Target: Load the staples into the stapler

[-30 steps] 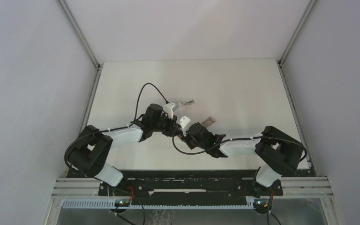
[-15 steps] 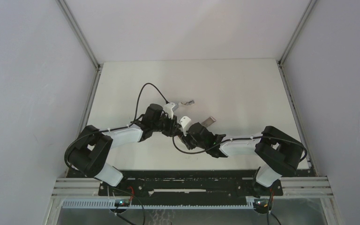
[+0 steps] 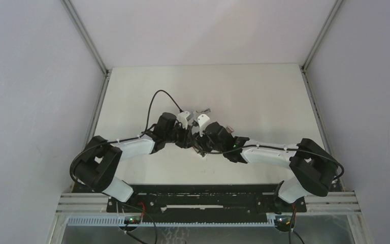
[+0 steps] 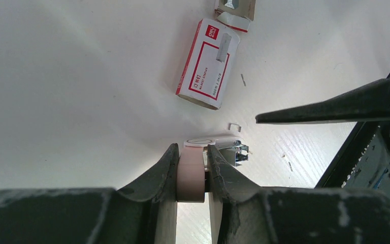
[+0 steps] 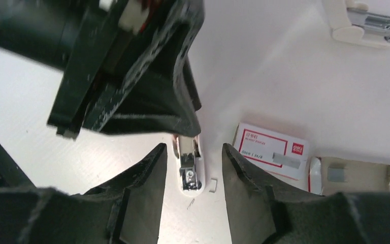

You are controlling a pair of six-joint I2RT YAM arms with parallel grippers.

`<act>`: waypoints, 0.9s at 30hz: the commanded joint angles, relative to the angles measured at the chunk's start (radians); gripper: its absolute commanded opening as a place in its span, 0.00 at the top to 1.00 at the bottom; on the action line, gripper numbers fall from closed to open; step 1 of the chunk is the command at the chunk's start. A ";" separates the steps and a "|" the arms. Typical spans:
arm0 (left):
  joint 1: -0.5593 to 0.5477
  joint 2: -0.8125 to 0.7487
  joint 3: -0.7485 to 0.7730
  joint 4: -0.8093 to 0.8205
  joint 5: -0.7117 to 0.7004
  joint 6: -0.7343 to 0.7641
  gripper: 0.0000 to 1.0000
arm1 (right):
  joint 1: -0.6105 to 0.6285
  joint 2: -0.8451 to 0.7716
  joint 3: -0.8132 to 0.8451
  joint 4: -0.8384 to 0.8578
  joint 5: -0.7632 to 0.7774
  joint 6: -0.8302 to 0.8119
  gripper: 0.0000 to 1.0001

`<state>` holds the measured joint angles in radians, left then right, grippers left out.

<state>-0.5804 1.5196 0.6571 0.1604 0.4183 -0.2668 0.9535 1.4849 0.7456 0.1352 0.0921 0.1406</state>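
Note:
The stapler (image 4: pixel 190 175), pale pink-white with a metal staple channel (image 5: pixel 189 168), lies on the table. My left gripper (image 4: pixel 192 148) is shut on its rear end. My right gripper (image 5: pixel 194 148) is open, one finger on each side of the stapler's front end, not touching it. The red-and-white staple box (image 4: pixel 208 63) lies just beyond, and shows to the right in the right wrist view (image 5: pixel 271 152). Its beige tray (image 5: pixel 355 175) is slid out, with a small grey strip in it. A loose staple (image 5: pixel 213 185) lies beside the stapler.
A second white-and-metal stapler part (image 5: pixel 365 23) lies farther back on the table, also seen from above (image 3: pixel 203 110). Both arms meet at the table's middle (image 3: pixel 195 137). A black cable (image 3: pixel 155 101) loops over the left arm. Walls enclose the white table (image 3: pixel 264 91).
My right arm has risen a little, opening its gripper over the stapler and covering part of the tray in the top view. The left arm has stayed still.

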 commanded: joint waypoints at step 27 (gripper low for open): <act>-0.012 0.028 0.024 -0.076 0.015 0.012 0.83 | 0.001 0.144 0.152 -0.218 0.068 0.070 0.60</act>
<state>-0.5804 1.5200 0.6571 0.1608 0.4179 -0.2676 0.9497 1.6341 0.8680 -0.0788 0.1326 0.1890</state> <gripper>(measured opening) 0.272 0.405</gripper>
